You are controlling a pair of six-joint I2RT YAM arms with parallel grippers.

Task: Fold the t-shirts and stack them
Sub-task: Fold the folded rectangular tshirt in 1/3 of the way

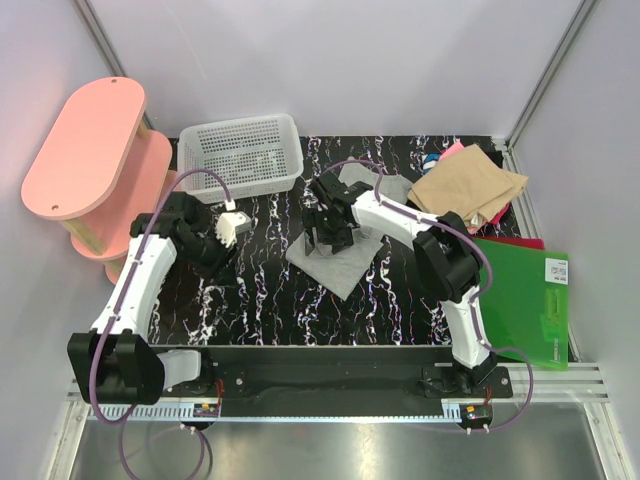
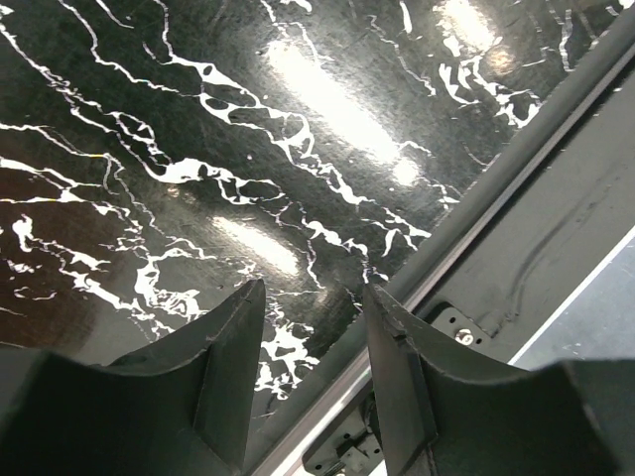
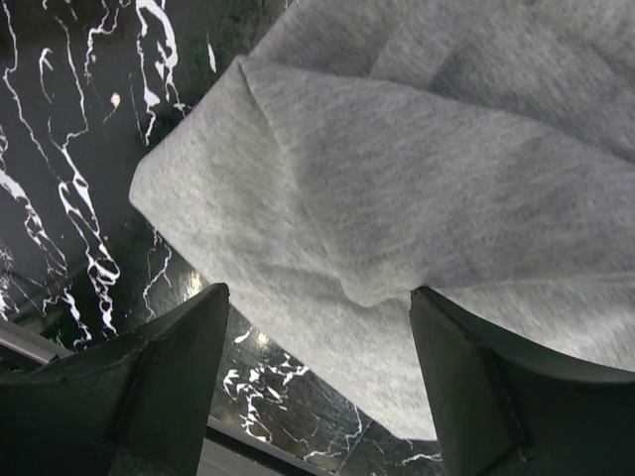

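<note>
The light grey t-shirt point(image 1: 345, 262) lies partly folded in the middle of the black marbled table. In the right wrist view point(image 3: 397, 169) it fills most of the frame, with a folded edge lying over a lower layer. My right gripper point(image 1: 325, 238) hovers over the shirt's far left part. It is open, its jaws point(image 3: 317, 307) wide apart with nothing between them. The tan folded t-shirt point(image 1: 468, 183) lies at the far right, with pink cloth point(image 1: 452, 150) and blue cloth point(image 1: 430, 160) peeking out behind it. My left gripper point(image 1: 212, 258) is open and empty over bare table point(image 2: 313, 293).
A white mesh basket point(image 1: 240, 155) stands at the far left of the table. A pink two-tier shelf point(image 1: 95, 160) stands off the table's left side. A flat green board point(image 1: 525, 290) lies at the right edge over red cloth point(image 1: 520, 241). The near rail point(image 2: 516, 198) shows in the left wrist view.
</note>
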